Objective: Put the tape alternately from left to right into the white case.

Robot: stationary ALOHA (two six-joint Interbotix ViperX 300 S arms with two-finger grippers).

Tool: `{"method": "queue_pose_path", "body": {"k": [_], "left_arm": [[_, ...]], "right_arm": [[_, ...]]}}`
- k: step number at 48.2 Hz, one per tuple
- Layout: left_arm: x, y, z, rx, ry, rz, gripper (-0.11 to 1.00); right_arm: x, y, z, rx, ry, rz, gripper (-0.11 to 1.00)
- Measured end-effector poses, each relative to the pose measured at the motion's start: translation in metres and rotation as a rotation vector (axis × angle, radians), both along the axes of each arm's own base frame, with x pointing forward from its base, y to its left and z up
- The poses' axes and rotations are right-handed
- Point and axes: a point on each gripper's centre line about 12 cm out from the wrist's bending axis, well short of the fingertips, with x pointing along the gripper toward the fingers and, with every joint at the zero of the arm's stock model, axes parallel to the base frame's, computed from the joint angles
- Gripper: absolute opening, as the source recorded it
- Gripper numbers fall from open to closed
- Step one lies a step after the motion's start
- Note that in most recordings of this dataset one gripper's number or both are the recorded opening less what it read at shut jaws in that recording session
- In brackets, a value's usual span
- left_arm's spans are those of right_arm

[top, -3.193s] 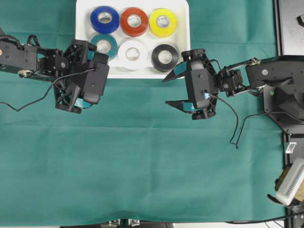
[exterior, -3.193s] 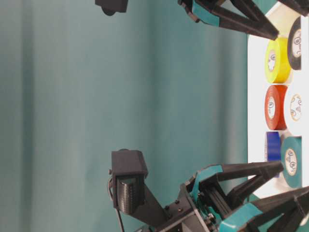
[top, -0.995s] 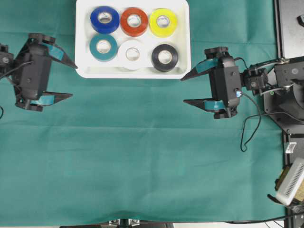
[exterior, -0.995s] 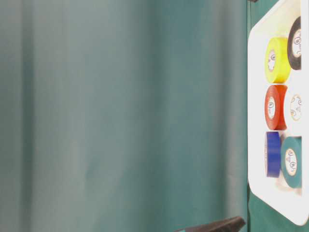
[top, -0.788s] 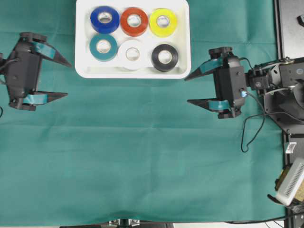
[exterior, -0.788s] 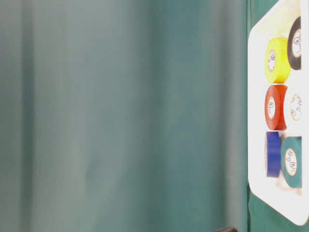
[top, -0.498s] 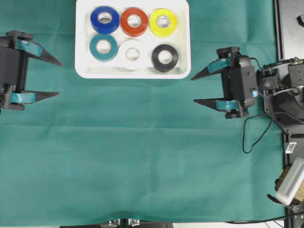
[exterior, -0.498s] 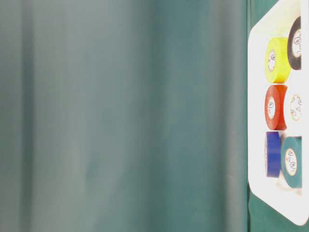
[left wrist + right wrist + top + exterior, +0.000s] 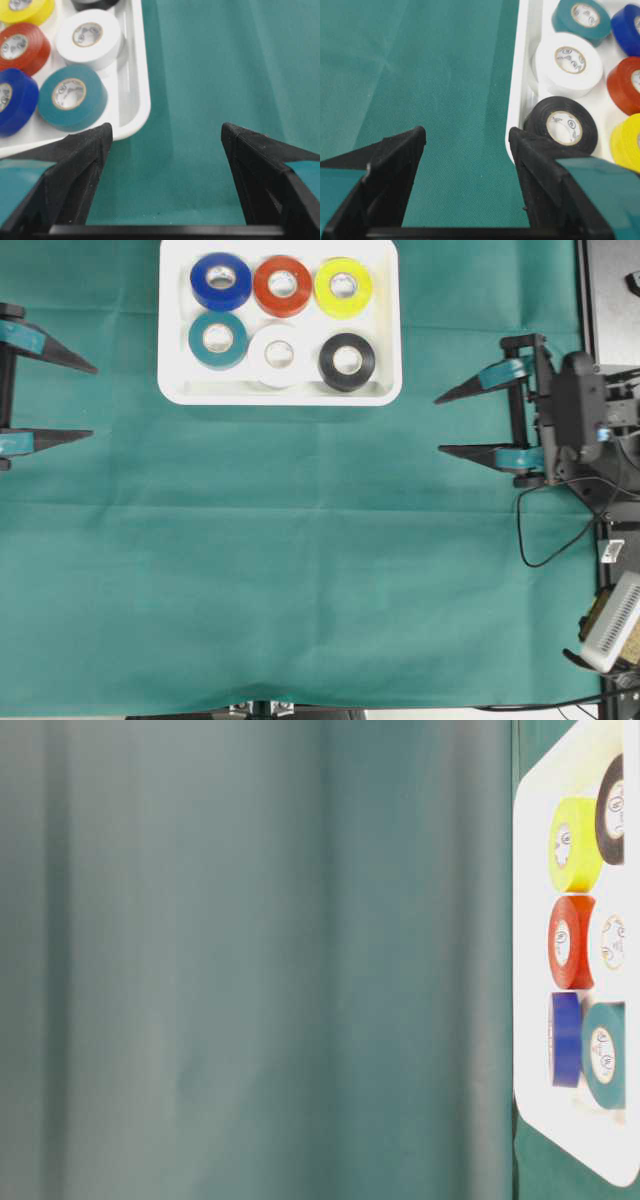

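Observation:
The white case [image 9: 280,395] lies at the top middle of the green cloth and holds several rolls of tape. Blue [image 9: 220,280], red [image 9: 282,285] and yellow [image 9: 343,287] form the far row. Teal [image 9: 218,339], white [image 9: 279,354] and black [image 9: 347,361] form the near row. My left gripper [image 9: 94,402] stands open and empty at the left edge, well clear of the case. My right gripper [image 9: 438,426] is open and empty to the right of the case. In the wrist views, the left gripper [image 9: 166,129] and the right gripper [image 9: 466,131] have only cloth between their fingers.
A black frame [image 9: 610,290] runs along the right edge, with a white ribbed device [image 9: 612,625] below it. A black cable [image 9: 535,530] loops off the right arm. In the table-level view the case [image 9: 530,1020] sits at the right edge.
Both arms have drawn back from the case, the left one toward the left edge and the right one toward the right. Both grippers stayed open.

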Motion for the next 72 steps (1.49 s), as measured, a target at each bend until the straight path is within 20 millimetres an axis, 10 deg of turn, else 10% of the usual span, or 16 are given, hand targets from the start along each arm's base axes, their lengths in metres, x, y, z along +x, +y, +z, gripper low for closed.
{"method": "queue_pose_path", "body": {"k": [25,72], "left_arm": [[-0.035,-0.001,0.000,0.004,-0.112,0.002,0.44],[-0.064,0.002,-0.005,0.011,-0.218,0.029,0.44]], "right_arm": [[-0.043,-0.003,-0.001,-0.003,-0.178,-0.022,0.72],[-0.045,-0.003,-0.007,-0.004,-0.165,-0.026,0.72]]}}
